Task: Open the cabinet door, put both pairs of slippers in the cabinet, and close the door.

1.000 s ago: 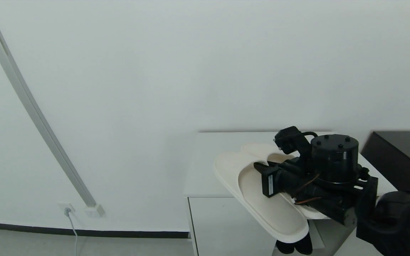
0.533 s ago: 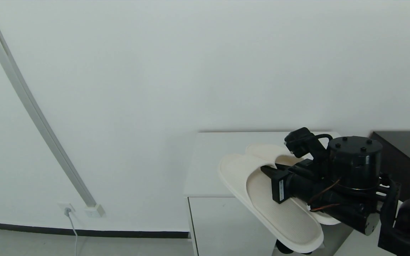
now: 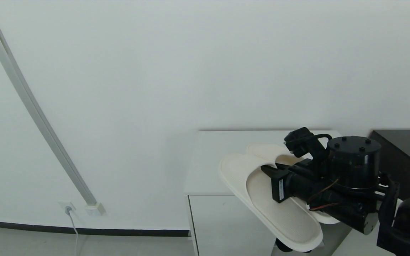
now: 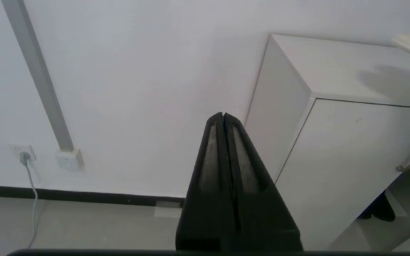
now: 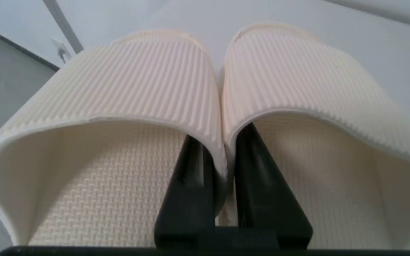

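Cabinet [image 3: 208, 167] stands at right. Above its near edge hangs 1 cream pair of slippers [image 3: 283, 213], likely light, soft, bendy foam with grippy ribbing. Right gripper [image 5: 226, 178] pinches both inner strap walls together, which looks a sound hold. Left gripper [image 4: 223, 135] is closed, empty. No legible writing.

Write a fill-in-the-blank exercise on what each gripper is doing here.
The right gripper is shut on a pair of cream ____. The left gripper, jaws together, holds ____. Behind the pair stands a white ____. Missing words: slippers, nothing, cabinet.
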Available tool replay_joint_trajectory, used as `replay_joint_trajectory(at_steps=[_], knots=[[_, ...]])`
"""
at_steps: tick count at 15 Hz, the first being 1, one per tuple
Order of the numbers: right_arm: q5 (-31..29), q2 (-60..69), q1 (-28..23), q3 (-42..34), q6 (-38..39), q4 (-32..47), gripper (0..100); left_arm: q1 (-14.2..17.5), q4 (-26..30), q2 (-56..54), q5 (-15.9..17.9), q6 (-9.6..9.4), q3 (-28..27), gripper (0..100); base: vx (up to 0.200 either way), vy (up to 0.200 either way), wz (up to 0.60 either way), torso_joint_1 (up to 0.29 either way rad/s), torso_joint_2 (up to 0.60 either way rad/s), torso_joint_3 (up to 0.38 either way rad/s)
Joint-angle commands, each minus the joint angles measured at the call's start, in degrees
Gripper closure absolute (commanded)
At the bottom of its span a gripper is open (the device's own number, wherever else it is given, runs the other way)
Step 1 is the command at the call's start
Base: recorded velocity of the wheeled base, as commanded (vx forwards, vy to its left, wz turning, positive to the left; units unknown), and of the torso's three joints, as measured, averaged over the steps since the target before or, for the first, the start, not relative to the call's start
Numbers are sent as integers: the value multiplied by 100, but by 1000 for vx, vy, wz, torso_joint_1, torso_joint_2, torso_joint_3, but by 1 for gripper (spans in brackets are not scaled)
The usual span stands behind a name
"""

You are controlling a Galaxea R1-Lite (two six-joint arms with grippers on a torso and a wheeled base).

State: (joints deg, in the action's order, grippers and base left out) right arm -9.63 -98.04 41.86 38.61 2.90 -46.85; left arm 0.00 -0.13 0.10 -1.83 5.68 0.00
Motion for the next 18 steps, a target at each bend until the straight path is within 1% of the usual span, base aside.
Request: replay_joint_trajectory(at_steps=[1,8,18], knots=[[-4,-58,6,-2,0,-9,100,0,-13,-1,-2,3,0,100,-200,0,0,22,12,-2],[-21,-58,15,-11,0,-17,100,0,-4,-1,-2,3,0,100,-200,0,0,-2,0,5],[-21,-102,24,-2,0,-17,100,0,-4,-1,-11,-6,0,100,0,0,0,0,0,0]])
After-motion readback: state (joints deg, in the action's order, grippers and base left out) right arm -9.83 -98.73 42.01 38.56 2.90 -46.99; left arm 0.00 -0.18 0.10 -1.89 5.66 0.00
